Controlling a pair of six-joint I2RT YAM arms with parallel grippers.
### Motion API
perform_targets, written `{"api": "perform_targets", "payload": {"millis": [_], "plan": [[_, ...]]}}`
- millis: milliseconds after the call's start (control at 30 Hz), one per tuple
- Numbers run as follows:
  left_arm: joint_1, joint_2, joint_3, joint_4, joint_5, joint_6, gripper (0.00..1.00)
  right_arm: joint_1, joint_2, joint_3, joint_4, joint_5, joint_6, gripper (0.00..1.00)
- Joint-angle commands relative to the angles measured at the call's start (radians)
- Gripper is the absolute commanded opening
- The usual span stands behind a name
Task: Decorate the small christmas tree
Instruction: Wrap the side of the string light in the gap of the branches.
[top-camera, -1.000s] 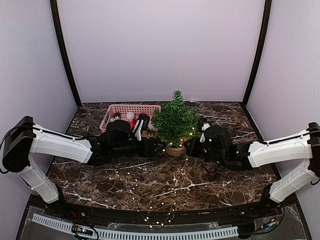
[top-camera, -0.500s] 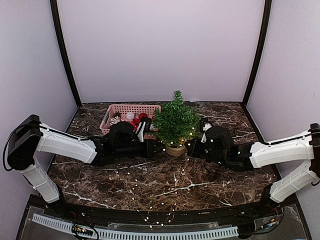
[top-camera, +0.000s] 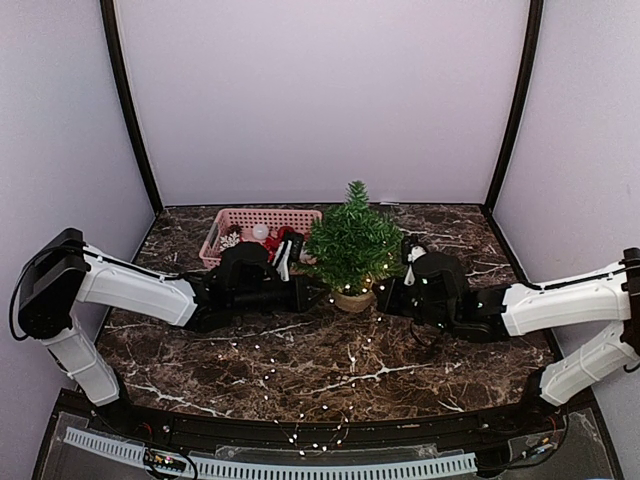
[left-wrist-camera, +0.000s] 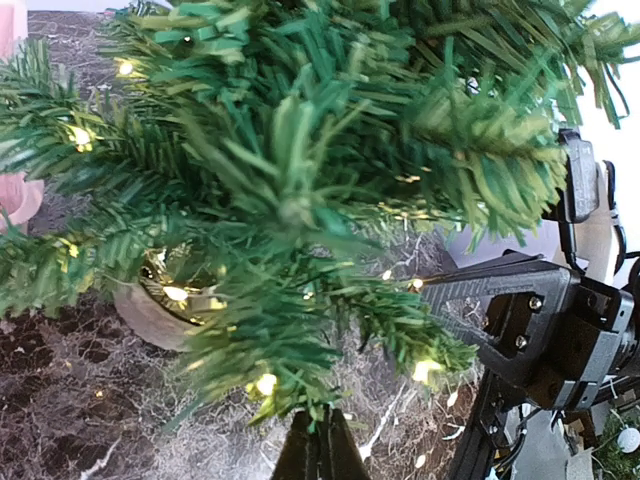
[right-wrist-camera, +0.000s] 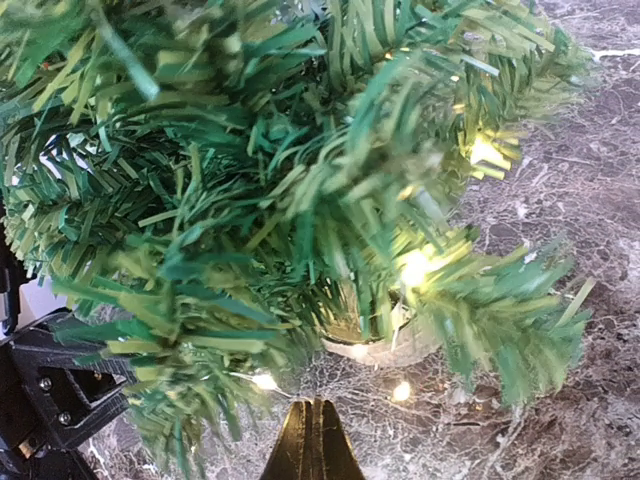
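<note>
1. Left claw (top-camera: 318, 293) is clenched, its fingers (left-wrist-camera: 305, 455) pressed flat together just under the lowest branches on the tree's left side. I cannot tell whether a strand of wire is caught between them.
2. Right claw (top-camera: 380, 292) is clenched too, its fingers (right-wrist-camera: 295, 455) closed into a thin wedge low at the tree's right side, with nothing visibly held.
3. At the near edge of the table (top-camera: 200, 350), a string of lights (top-camera: 298, 430) lies loose, winding away across the dark marbled top toward the pot.
4. Both arms lie low over the table, reaching in from left and right, their tips facing each other with the pot (top-camera: 350, 299) between them.
5. The small christmas tree (top-camera: 350, 240) stands upright in its tan pot around the middle of the table, a little toward the far side. Lit bulbs glow among its lower branches and around the pot's rim.
6. A pink basket (top-camera: 255, 214) sits just beside the tree on its far left. It holds a white ball (top-camera: 260, 232), a white snowflake (top-camera: 230, 239) and some red pieces.
</note>
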Motion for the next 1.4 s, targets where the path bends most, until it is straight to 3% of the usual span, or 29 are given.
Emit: {"api": "perform_targets", "payload": {"millis": [0,400,900,1367], "plan": [[-0.002,-0.041,-0.004,0.012,-0.034,0.008,0.00,-0.006,-0.041,0.008,-0.062,0.067,-0.024,0.00],[0.026,-0.102,-0.037,-0.063,-0.054,0.026,0.00,-0.045,-0.099,0.014,-0.148,0.086,-0.068,0.00],[0.068,-0.097,-0.022,-0.108,-0.008,0.078,0.00,-0.049,-0.180,0.012,-0.160,-0.018,-0.214,0.00],[0.102,-0.076,-0.004,-0.136,0.017,0.129,0.00,-0.057,-0.101,0.091,-0.194,-0.006,-0.234,0.00]]}}
